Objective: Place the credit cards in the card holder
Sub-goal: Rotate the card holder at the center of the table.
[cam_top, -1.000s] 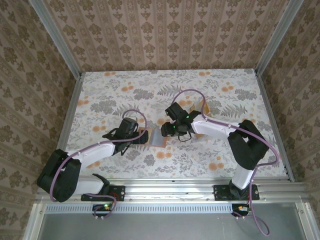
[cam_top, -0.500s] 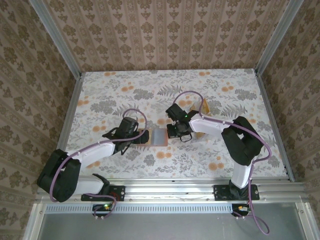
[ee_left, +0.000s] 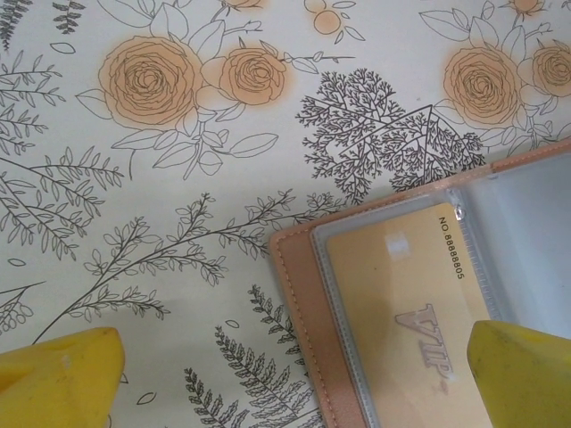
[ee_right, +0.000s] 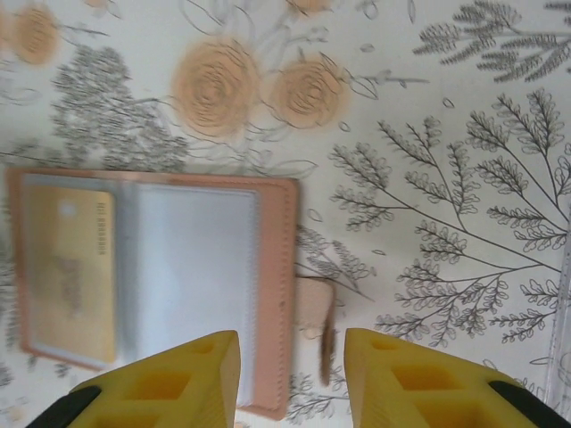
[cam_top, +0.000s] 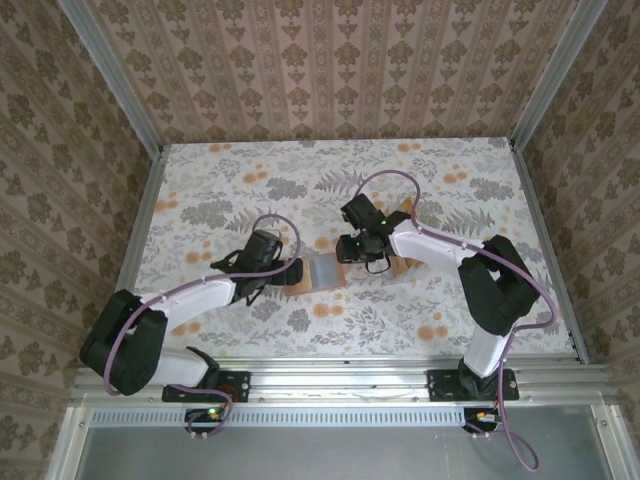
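Top cam: card holder (cam_top: 318, 275) lies open and flat mid-bench (cam_top: 220, 190), between the two arms, with the left arm's tip at its left edge and the right arm's just past its right side.

Left wrist cam: one gold card (ee_left: 403, 332) is seated in the clear sleeve on the holder's left half, w/ "VIP" and a number strip readable through the plastic. Left end effector (ee_left: 290, 376) is spread as wide as it goes. One yellow finger (ee_left: 62, 379) is over bare bench and the other over the card corner. It has hold of nothing.

Right wrist cam: same card on the left half, while the grey sleeve (ee_right: 192, 276) next to it is vacant. Clasp tab (ee_right: 317, 321) sticks out on the right. Right end effector (ee_right: 292, 357) hangs above that right edge and tab, jaws roughly half apart and nothing pinched between them as far as I can see.

Progress, my read: one card in and the rest to go, so approx a quarter done if there are four. A tan patch by the right forearm (cam_top: 403, 266) looks like a loose card, but it's too small to be sure and could be printed pattern. I can't pick out any other loose cards.

Left to do: fetch the next card, slide it into the vacant sleeve, and repeat. The holder prob needs steadying while a card goes in, since the plastic mouth looks tight.
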